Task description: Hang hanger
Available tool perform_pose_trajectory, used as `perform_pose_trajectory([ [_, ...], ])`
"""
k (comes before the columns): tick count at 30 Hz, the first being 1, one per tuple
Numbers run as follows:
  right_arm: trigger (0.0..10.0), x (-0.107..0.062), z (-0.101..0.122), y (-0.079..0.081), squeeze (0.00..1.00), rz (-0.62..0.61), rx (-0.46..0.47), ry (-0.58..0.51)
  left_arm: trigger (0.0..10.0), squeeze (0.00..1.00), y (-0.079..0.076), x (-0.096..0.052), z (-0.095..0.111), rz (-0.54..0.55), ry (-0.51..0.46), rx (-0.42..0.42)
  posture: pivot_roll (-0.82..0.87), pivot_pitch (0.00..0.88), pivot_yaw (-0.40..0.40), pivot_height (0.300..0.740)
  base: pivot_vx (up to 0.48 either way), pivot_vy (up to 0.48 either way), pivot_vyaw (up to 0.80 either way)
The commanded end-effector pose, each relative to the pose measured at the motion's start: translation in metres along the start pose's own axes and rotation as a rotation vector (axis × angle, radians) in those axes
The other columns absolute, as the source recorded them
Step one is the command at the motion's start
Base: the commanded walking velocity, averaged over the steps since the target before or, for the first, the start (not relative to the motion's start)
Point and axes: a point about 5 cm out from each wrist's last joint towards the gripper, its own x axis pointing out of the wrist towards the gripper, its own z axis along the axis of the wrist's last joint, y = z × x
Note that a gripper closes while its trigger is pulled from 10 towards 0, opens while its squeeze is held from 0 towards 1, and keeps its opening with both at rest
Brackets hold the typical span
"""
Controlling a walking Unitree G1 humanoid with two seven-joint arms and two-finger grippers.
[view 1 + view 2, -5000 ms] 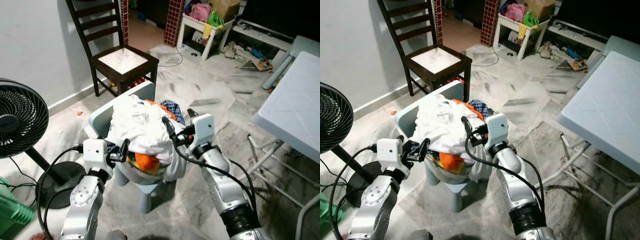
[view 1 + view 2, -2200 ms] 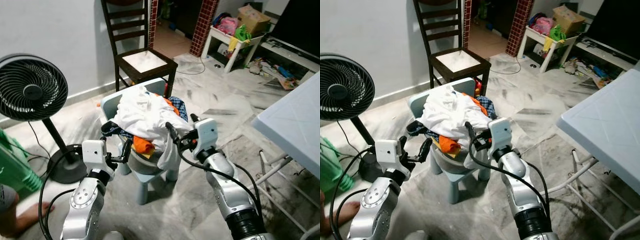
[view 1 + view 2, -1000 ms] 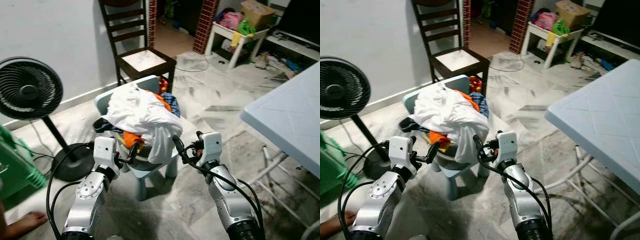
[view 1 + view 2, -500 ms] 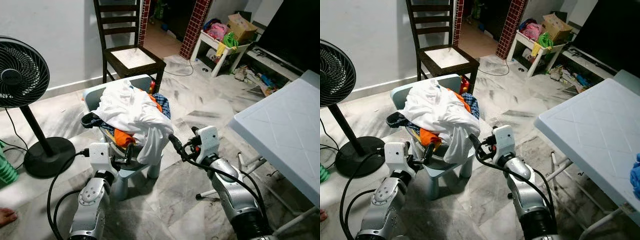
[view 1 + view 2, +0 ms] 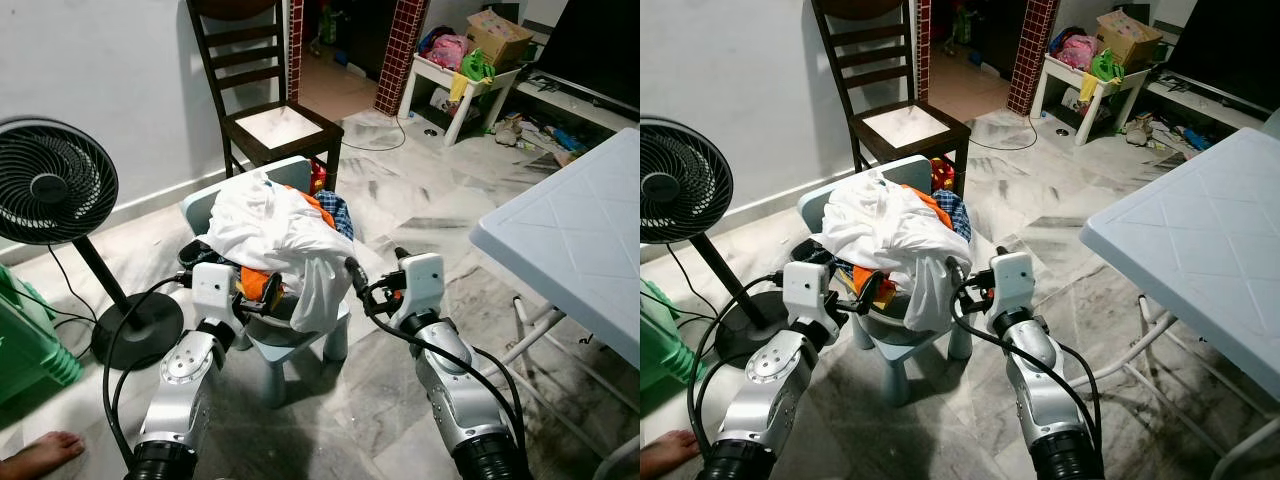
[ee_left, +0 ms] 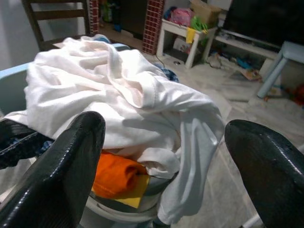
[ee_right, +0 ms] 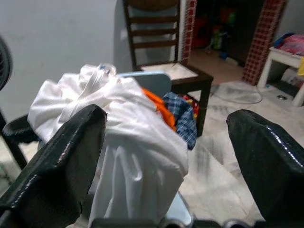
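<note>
Risk: with both jaws apart, my left gripper (image 5: 262,302) and right gripper (image 5: 362,285) flank the crumpled white cloth heap (image 5: 268,230) on the pale-blue plastic chair (image 5: 300,345); grabbing blindly could drag everything off.

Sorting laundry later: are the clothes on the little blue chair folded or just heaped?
Heaped. The white shirt lies crumpled over orange and checked pieces, one end hanging off the chair.

A white garment (image 5: 275,232) tops the heap, with orange cloth (image 5: 262,284) and blue checked fabric (image 5: 342,214) beneath, on a pale blue chair (image 5: 300,342). Far off stands a dark brown chair (image 5: 270,110); left, a black fan (image 5: 52,192); the floor (image 5: 400,200) is grey-veined marble
</note>
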Motion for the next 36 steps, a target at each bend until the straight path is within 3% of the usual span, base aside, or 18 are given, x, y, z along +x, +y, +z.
perform_pose_trajectory([
  [1,10.0,0.002,0.002,-0.001,0.0,-0.014,-0.004,-0.017,10.0,0.0,0.003,0.001,-0.001,-0.002,0.018,0.017,0.1,0.0,-0.006,0.74,0.0,0.0,0.0],
  [7,10.0,0.005,0.004,0.002,0.0,-0.013,-0.013,-0.033,10.0,0.0,0.014,0.0,0.0,0.017,0.017,0.035,0.12,0.0,-0.025,0.74,0.0,0.0,0.0],
  [15,10.0,0.007,0.008,-0.011,0.0,-0.044,-0.019,-0.053,10.0,0.0,0.006,-0.001,-0.006,0.026,0.014,0.03,0.12,0.0,-0.036,0.74,0.0,0.0,0.0],
  [17,10.0,0.002,0.001,-0.013,0.0,-0.054,-0.065,-0.042,10.0,0.0,0.003,-0.003,-0.014,0.012,0.034,0.024,0.08,0.0,-0.052,0.74,0.0,0.0,0.0],
  [19,10.0,-0.002,0.004,-0.017,0.0,-0.111,-0.03,-0.049,10.0,0.0,0.001,-0.005,-0.017,-0.02,0.048,0.045,0.08,0.0,-0.059,0.74,0.0,0.0,0.0],
  [24,10.0,-0.008,-0.002,-0.012,0.0,-0.097,-0.052,-0.045,10.0,0.0,-0.001,-0.005,-0.018,-0.028,0.047,0.05,0.06,0.0,-0.024,0.74,0.0,0.0,0.0],
  [25,10.0,-0.009,-0.001,-0.015,0.0,-0.155,-0.033,-0.066,10.0,0.0,0.001,-0.002,-0.018,-0.026,0.056,0.04,0.03,0.0,0.026,0.74,0.0,0.0,0.0],
  [29,10.0,-0.016,-0.003,-0.018,0.0,-0.221,-0.022,-0.078,10.0,0.0,-0.004,0.003,-0.015,-0.119,0.071,0.1,-0.01,0.0,0.082,0.74,0.0,0.0,0.0],
  [36,10.0,-0.02,-0.006,-0.025,0.0,-0.273,-0.029,-0.079,10.0,0.0,-0.009,0.016,-0.006,-0.183,0.069,0.136,-0.05,0.0,0.125,0.74,0.0,0.0,0.0],
])
